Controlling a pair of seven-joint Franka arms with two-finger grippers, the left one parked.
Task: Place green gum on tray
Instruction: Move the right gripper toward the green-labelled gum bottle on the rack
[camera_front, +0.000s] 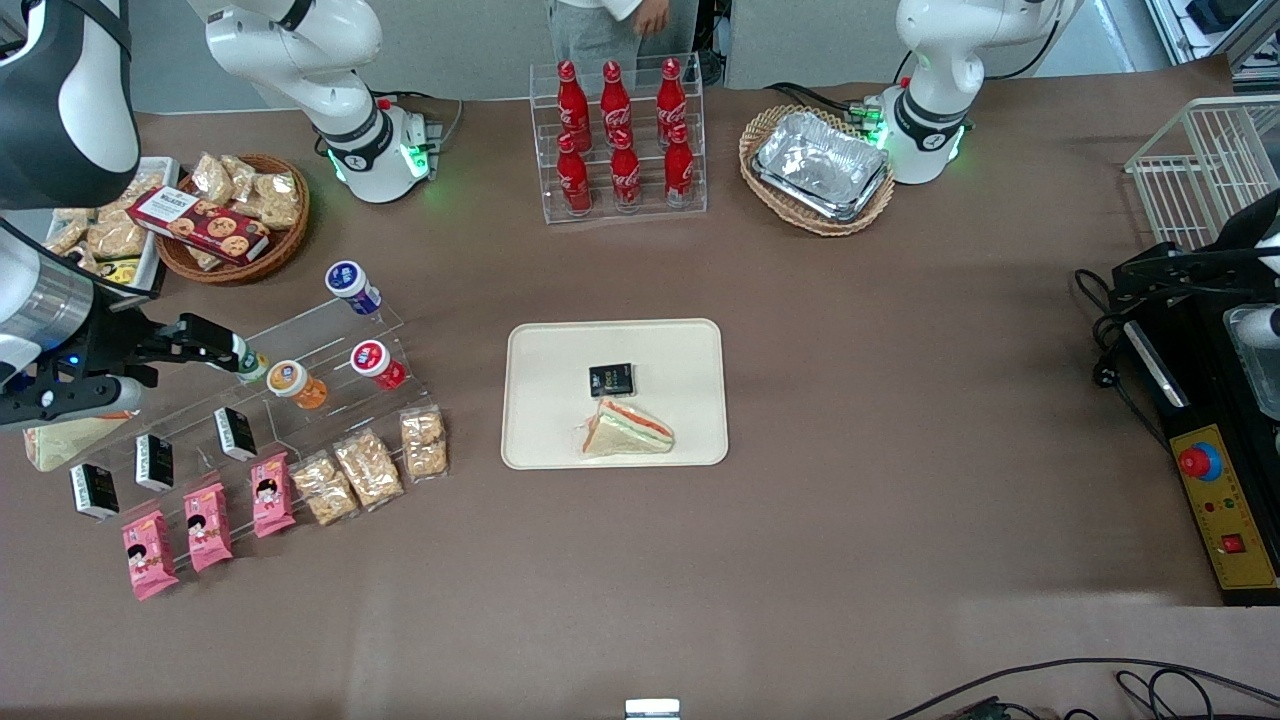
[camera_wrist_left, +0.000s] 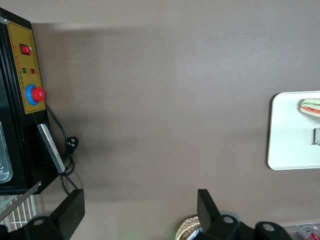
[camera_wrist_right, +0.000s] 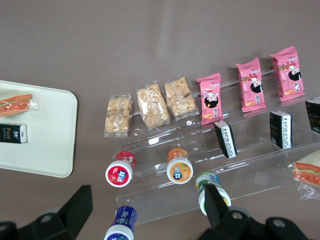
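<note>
The green gum (camera_front: 251, 366) lies on its side on the clear stepped shelf (camera_front: 320, 330), beside the orange-lidded bottle (camera_front: 290, 381). It also shows in the right wrist view (camera_wrist_right: 210, 186). My right gripper (camera_front: 215, 345) hovers high over that shelf, open wide and empty (camera_wrist_right: 147, 195). One of its fingers (camera_wrist_right: 216, 206) overlaps the gum's lid end; the gum is not between the fingers. The cream tray (camera_front: 560, 350) lies mid-table toward the parked arm's end and holds a sandwich (camera_front: 628, 430) and a black packet (camera_front: 611, 380). The tray also shows in the right wrist view (camera_wrist_right: 45, 145).
The shelf also holds a red-lidded bottle (camera_wrist_right: 120, 172), a blue-lidded bottle (camera_wrist_right: 121, 225), black packets (camera_wrist_right: 226, 139), pink snack packs (camera_wrist_right: 211, 98) and cereal bars (camera_wrist_right: 152, 106). A wicker basket of cookies (camera_front: 235, 215) and a cola rack (camera_front: 620, 140) stand farther from the camera.
</note>
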